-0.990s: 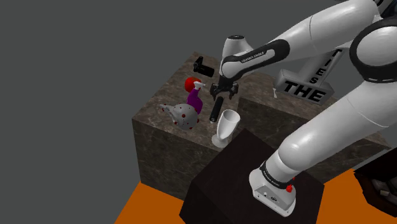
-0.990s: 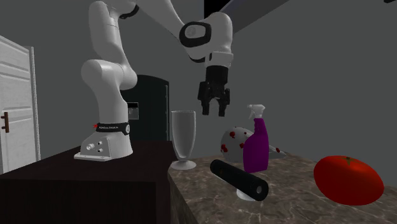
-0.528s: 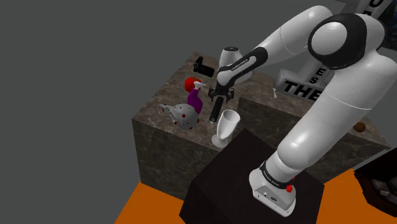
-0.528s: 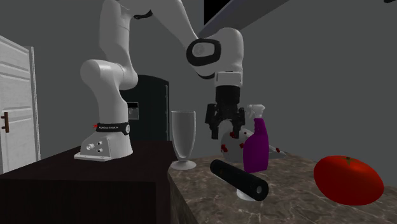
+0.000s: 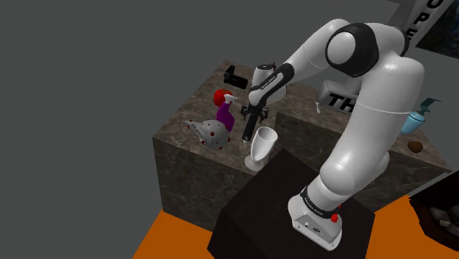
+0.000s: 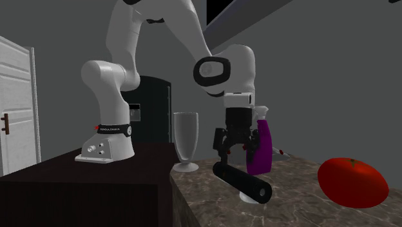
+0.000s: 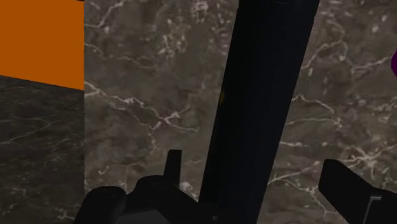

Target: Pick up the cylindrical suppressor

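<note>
White block-letter sign (image 5: 342,101): "TH" readable, rest hidden. Upper slanted sign (image 5: 421,15): "OPE", cut off.

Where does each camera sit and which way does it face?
Shoulder view: high beside the stand, looking down over the marble counter; the whole arm shows, reaching up-left.
Second exterior view: low at counter height, facing the arm across the black cylinder; base, arm and fingers show.
Wrist view: on the hand, looking down at the cylinder between its open fingers.
Shared: every view shows the cylinder; both exterior views the wine glass.
</note>
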Action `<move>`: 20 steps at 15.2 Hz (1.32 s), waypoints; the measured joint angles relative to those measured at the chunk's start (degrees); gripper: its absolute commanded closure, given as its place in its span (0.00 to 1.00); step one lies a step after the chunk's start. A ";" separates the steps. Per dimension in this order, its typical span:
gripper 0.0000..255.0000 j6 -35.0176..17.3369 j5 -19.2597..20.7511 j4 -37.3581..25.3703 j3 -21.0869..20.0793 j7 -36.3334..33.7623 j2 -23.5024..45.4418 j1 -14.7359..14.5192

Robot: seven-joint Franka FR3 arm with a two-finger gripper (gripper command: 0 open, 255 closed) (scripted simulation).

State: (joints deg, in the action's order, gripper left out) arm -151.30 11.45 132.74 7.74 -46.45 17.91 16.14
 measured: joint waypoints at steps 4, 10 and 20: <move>0.00 -2.78 0.21 -0.38 0.08 -0.81 3.18 -0.15; 1.00 -3.64 0.24 -0.46 0.12 -0.80 4.08 -0.03; 1.00 -1.80 0.15 -0.07 0.08 -0.53 1.84 -0.07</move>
State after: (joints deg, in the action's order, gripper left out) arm -153.09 11.60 132.67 7.82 -46.98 19.76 16.07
